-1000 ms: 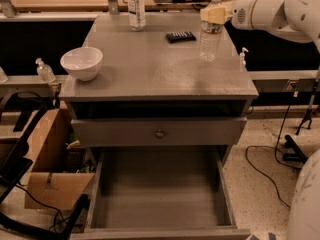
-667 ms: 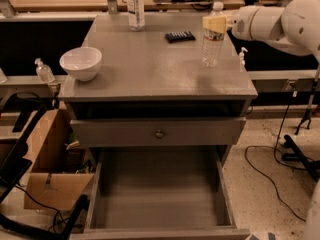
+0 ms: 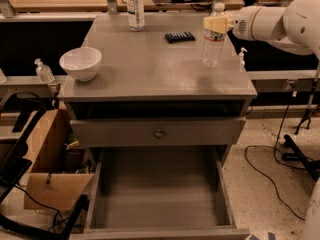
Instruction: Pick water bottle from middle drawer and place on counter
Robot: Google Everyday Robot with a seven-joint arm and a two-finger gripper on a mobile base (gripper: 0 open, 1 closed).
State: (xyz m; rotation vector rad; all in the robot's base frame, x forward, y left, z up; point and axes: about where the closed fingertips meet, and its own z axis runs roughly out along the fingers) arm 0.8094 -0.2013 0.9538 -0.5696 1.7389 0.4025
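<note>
The water bottle (image 3: 212, 43) stands upright at the right of the counter (image 3: 150, 69), its base on or just above the top. My gripper (image 3: 216, 24) reaches in from the right and is opening around the bottle's shoulder, just below the white cap. The white arm stretches off to the upper right. The middle drawer (image 3: 160, 194) is pulled fully out at the bottom of the cabinet, and its flat grey floor is bare.
A white bowl (image 3: 80, 63) sits at the counter's left. A clear bottle with a broad white label (image 3: 135, 6) and a small black object (image 3: 180, 36) are at the back. A cardboard box (image 3: 47, 169) stands left of the cabinet. Cables (image 3: 265, 169) lie on the floor at right.
My gripper has lowered the water bottle a little, down towards the counter top at the right. The drawer and the other objects have not moved.
</note>
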